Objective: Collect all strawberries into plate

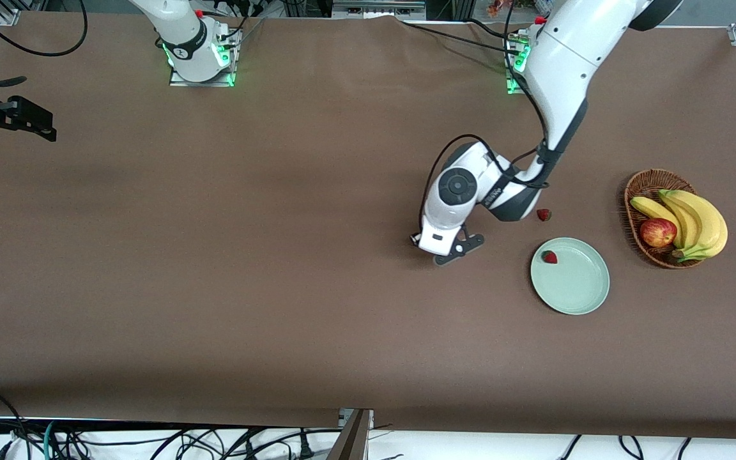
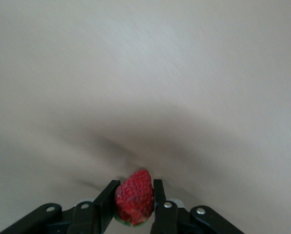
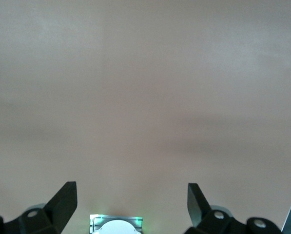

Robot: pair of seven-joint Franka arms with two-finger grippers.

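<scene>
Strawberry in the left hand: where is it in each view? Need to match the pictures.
Front view: not visible; the left hand, low over the brown table beside the round pale mint-green plate, hides it.
Left wrist view: small red strawberry clamped between the black fingers.
Right wrist view: not in it.
Shared landmark: the brown table.

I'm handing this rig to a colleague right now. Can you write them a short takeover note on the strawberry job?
Left gripper: shut on a strawberry, low over the table toward the right arm's end from the plate.
Right gripper: open, holding nothing, waiting over bare table.
Done: one strawberry in the plate, by its rim.
Left: carry the held berry to the plate, then fetch the strawberry on the table, which lies farther from the front camera than the plate.
</scene>
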